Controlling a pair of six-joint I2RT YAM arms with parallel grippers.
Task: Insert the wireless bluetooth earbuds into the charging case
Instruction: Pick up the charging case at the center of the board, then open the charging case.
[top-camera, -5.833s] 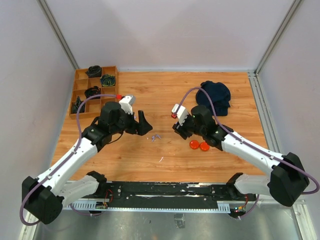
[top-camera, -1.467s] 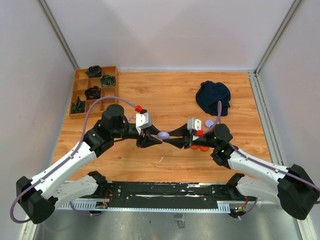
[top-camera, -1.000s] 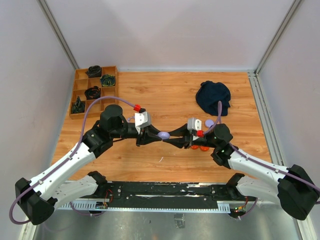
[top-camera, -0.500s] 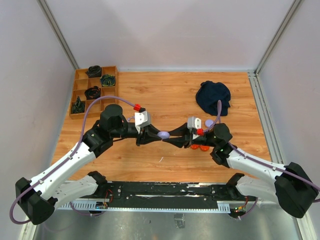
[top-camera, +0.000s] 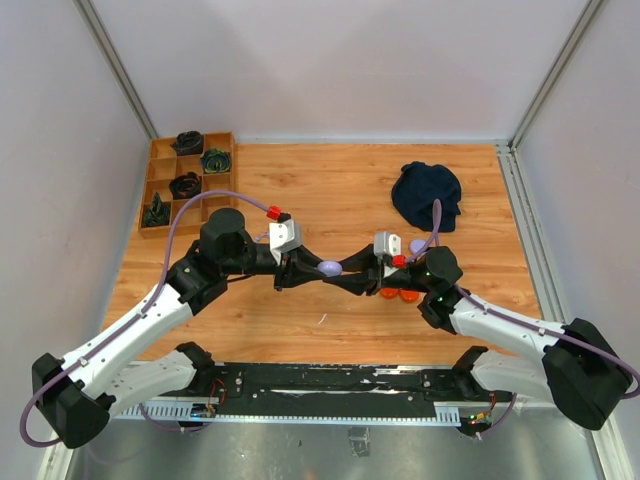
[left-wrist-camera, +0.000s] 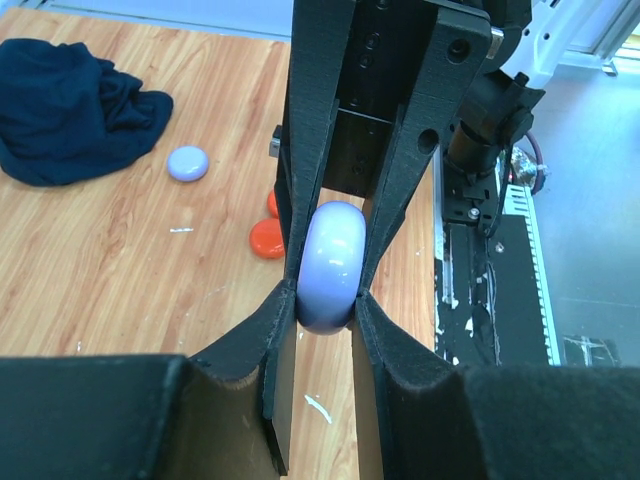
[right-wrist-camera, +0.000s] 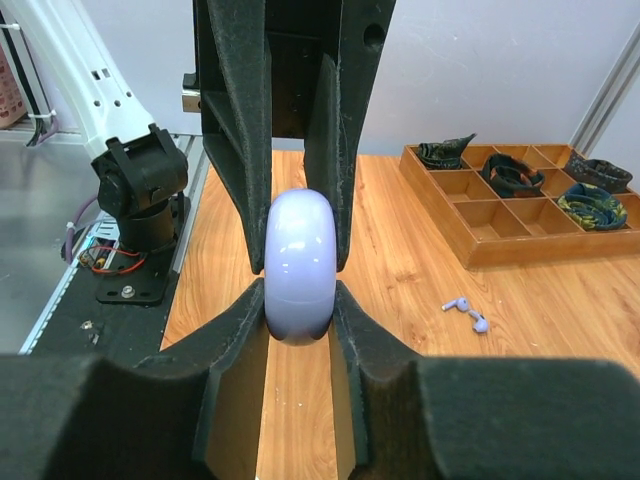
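Left claw and right claw are both clamped on one rounded pale lilac plastic charging case, held above the wooden worktop at mid scene. Case looks shut, so judged early: opening and both insertions are left.

Right wrist view alone shows the two tiny lilac earbuds on the worktop, toward the far-left wooden divided tray. Left wrist view shows the orange-red pucks clearly.
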